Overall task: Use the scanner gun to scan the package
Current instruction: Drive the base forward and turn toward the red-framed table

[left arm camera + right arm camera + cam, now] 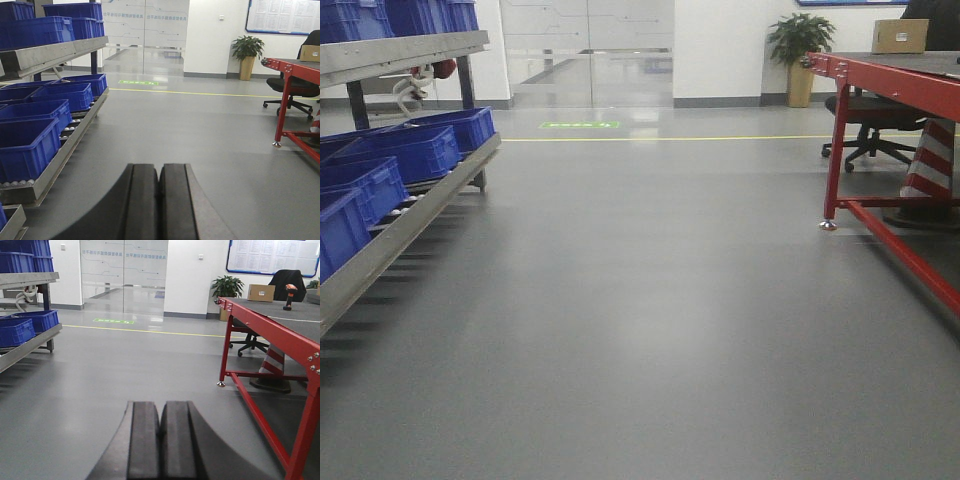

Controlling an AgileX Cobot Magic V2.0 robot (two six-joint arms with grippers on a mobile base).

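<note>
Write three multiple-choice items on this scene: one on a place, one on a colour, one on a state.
1. Where is the scanner gun?
A) on the floor
B) on the red-framed table, near the package
C) on a chair

2. What colour are the bins on the rack?
A) green
B) yellow
C) blue

3. How are the left gripper and the right gripper?
A) both shut, empty
B) both open
C) one holding the package

Answers:
1 B: the right wrist view shows it on the tabletop.
2 C: every bin in view is blue.
3 A: each wrist view shows fingers pressed together, nothing between.
</note>
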